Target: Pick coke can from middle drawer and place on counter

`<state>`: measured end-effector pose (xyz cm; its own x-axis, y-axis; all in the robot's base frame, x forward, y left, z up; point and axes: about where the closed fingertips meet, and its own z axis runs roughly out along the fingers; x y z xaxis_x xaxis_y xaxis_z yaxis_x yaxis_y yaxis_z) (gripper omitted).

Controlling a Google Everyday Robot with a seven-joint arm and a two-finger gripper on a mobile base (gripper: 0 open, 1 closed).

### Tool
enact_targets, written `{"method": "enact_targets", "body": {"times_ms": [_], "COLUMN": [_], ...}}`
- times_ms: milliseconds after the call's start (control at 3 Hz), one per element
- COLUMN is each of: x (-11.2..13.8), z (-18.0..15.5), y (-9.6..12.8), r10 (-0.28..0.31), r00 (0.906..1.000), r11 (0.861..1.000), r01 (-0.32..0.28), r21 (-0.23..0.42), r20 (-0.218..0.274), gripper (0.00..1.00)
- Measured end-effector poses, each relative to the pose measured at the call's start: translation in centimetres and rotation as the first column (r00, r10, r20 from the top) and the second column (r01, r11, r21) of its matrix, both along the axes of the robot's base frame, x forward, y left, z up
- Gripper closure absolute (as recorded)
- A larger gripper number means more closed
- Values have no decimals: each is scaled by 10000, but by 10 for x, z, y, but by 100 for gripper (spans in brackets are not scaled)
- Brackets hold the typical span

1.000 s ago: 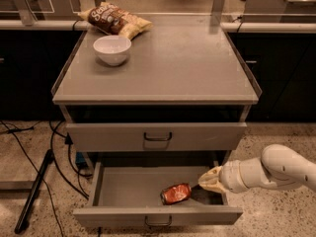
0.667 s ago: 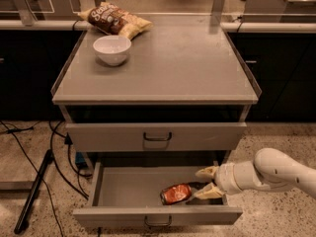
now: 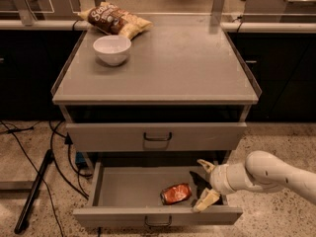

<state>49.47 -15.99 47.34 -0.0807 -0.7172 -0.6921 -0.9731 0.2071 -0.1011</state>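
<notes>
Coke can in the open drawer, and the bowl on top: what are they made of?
The coke can: thin metal by its look, dented, red-orange paint with a dull shine. The bowl: white, smooth, probably ceramic or plastic; cannot tell which. The gripper sits open beside the can, inside the middle drawer.

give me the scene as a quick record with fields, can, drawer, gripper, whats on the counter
can: on its side in the middle drawer, right of centre
middle drawer: pulled out
gripper: open, low in the drawer, just right of the can, not closed on it
counter: holds bowl and chip bag at its back left
bowl: white, upright
chip bag: lying flat behind the bowl
can on counter: not yet
</notes>
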Motion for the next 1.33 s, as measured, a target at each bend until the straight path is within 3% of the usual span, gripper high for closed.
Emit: {"method": "enact_targets", "body": {"times_ms": [333, 1000, 1333], "x": [7, 24, 26], "z": [-8, -17, -24], "y": [2, 2, -1], "r10": [-40, -113, -144], "r00": [10000, 9999, 9999], "r11": [9999, 9989, 9980], "r01": [40, 116, 146], "r21": [-107, -452, -622], "r20": [25, 78, 34], "gripper": [0, 41, 48]}}
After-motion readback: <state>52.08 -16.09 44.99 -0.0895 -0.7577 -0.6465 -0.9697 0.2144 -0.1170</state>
